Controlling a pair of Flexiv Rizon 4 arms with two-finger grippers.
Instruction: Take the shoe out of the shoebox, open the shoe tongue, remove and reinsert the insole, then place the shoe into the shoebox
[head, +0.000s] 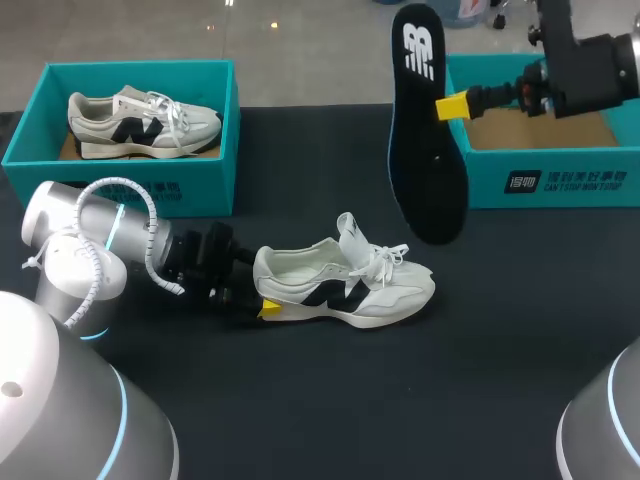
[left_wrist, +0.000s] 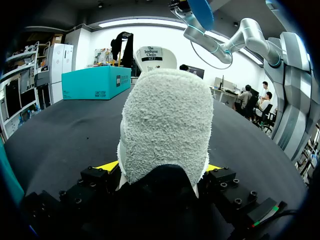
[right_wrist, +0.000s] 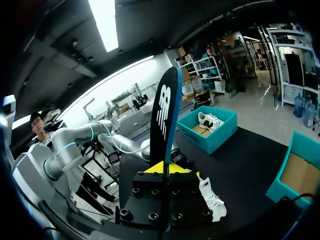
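The table (head: 330, 400) has a flat top under black matte cloth. In the head view it runs from 6 o'clock to a straight far edge towards 12 o'clock. Light greys the cloth in the left wrist view.

Spare teal shoebox (head: 205, 182) stood open on the black table (head: 400, 400); a grey-and-white sneaker (head: 140, 125) lay inside it, toe toward its right wall.
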